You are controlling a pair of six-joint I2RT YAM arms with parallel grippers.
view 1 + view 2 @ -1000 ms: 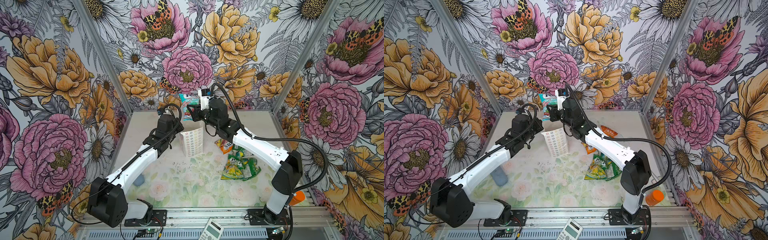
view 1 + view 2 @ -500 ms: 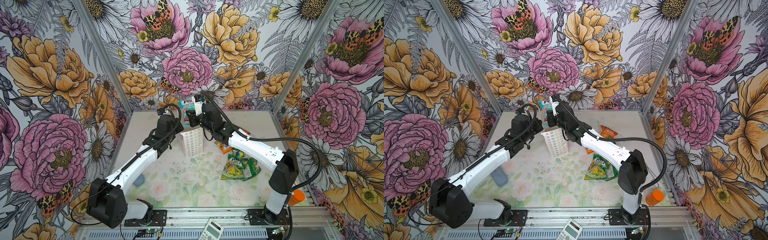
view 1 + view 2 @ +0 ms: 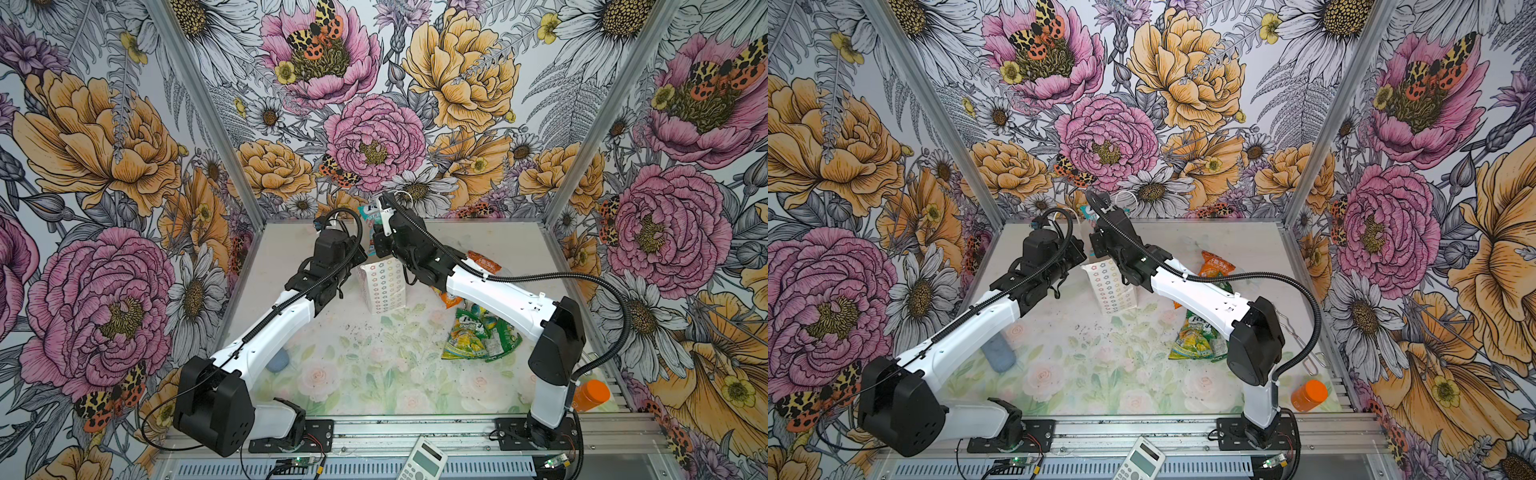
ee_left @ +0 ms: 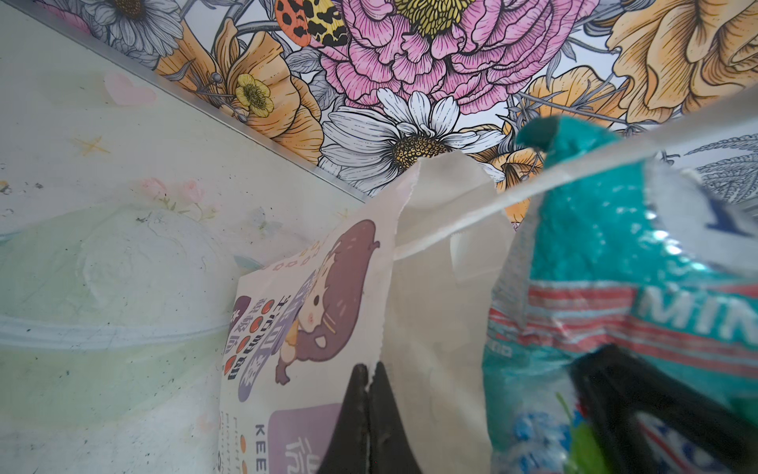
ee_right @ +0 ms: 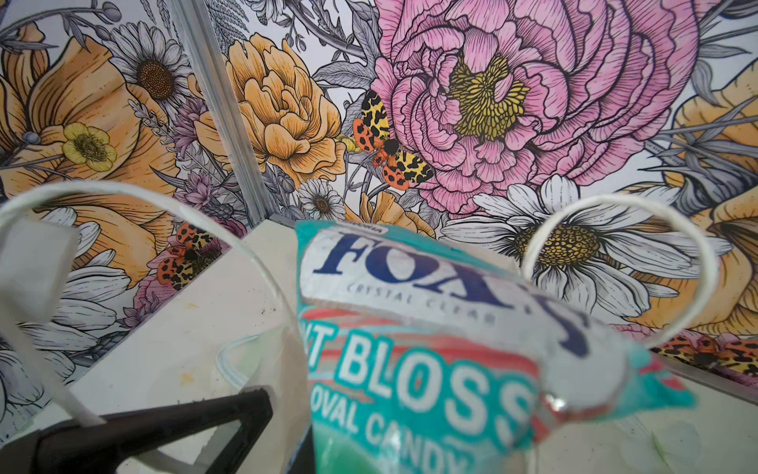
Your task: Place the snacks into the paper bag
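Bag: a tall white paper bag (image 3: 382,286) with coloured flower print on its narrow side stands upright just 12 o'clock of the tabletop's (image 3: 361,374) centre.
Loose snacks: yellow-green foil packets (image 3: 469,343) lie heaped at the bag's 4 o'clock, and an orange foil packet (image 3: 482,264) lies at its 3 o'clock.
Both top views: the wrists hide most of each claw. Only a corner of the teal foil candy packet (image 3: 1089,212) shows, at the bag's 12 o'clock.
Left wrist view only: it shows the cartoon girl print (image 4: 324,312) on the bag's broad face. The left claw (image 4: 371,371) is clenched on the bag's top rim, with the paper edge between its black fingers.
Right wrist view only: the teal packet's white label is readable, and the packet sits between the two white cord handles (image 5: 615,266) at the bag's mouth. How deep it sits cannot be told.
Right claw (image 3: 375,243): it is grasping the teal packet. The left wrist view shows one black finger (image 4: 640,410) pressed on the foil.
Left arm: it rises from 7 o'clock, and its wrist is at the bag's 9 o'clock side.
Right arm: its base is at 5 o'clock. The forearm stretches toward 11 o'clock over the loose packets, and the wrist is above the bag.
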